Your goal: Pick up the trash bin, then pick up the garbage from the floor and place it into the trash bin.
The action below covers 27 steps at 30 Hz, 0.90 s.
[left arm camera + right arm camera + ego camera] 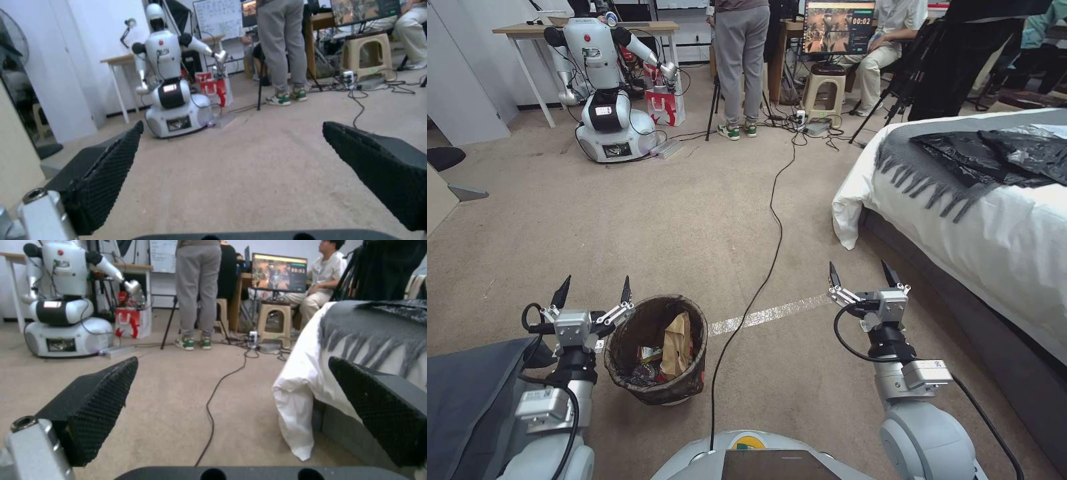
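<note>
The robot's own base (pixel 747 457) sits nearest the head camera, with a black cable (pixel 760 280) running forward from it across the carpet (pixel 660 220). Just left of that cable stands the trash bin (pixel 657 387), its dark liner folded over the rim, with a tan paper bag (pixel 677 343) and some wrappers (pixel 650 353) already inside. The left gripper (pixel 594 291) hovers right beside the bin's left rim, fingers spread apart and holding nothing. The right gripper (pixel 864 273) hangs well apart from the bin, near the bed (pixel 994 247), also spread wide and empty.

No loose litter shows on the visible floor, so the collecting looks largely done. The risks I see: the left arm, so near the rim, could nudge and tip the light bin, spilling its contents; the cable could snag the base if it drives.
</note>
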Available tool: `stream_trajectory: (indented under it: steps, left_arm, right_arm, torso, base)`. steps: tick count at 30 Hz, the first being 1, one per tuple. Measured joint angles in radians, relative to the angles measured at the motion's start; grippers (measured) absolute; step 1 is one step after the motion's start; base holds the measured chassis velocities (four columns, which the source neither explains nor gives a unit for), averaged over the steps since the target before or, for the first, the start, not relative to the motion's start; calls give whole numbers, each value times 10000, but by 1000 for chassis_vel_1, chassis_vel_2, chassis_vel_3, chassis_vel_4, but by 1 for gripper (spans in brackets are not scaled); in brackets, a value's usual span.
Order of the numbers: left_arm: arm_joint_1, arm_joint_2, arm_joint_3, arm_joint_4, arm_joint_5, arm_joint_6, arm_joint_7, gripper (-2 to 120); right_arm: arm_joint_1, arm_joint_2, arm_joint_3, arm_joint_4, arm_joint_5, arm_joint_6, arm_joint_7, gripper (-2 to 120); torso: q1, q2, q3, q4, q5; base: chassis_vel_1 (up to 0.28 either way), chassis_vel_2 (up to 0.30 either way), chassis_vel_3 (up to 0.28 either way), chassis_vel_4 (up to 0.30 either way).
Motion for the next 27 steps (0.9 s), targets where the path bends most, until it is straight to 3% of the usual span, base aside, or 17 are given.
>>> stream_trajectory:
  steps: [6, 27]
  left_arm:
    - [391, -98, 72, 56, 346, -648, -196, 100]
    - [418, -95, 76, 83, 311, -562, -294, 100]
  right_arm:
    - [-93, 30, -12, 66, -2, 113, -91, 100]
    - [-94, 36, 7, 122, -150, 134, -32, 100]
  torso:
    - [0, 0, 0, -1, 0]
    - [0, 0, 0, -1, 0]
  base:
    - [0, 0, 0, 0]
    - [0, 0, 0, 0]
